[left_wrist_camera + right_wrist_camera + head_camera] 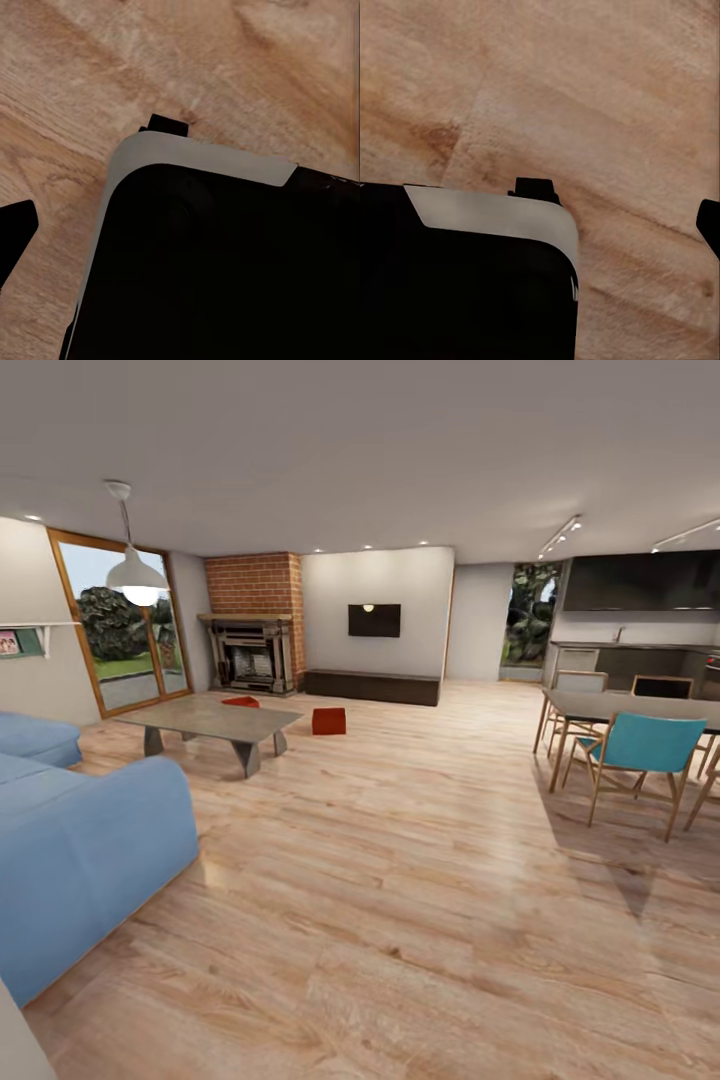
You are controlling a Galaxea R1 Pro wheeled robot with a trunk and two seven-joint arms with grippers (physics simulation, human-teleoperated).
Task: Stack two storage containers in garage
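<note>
Living room in the head view, one red bin (328,720) on the wood floor (420,880) beside the coffee table's (215,718) right end, second red bin (240,702) beyond its far edge, blue sofa (80,850) at left, wrist views over planks, dark robot body (217,270) hiding each gripper, opening impossible to tell.

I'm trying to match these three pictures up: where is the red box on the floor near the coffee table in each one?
Head view: the red box sits on the wood floor, just right of the coffee table.
Left wrist view: wood floor beyond a dark robot part.
Right wrist view: likewise, wood floor and the dark robot part.
Shared landmark: the light wood floor.
</note>
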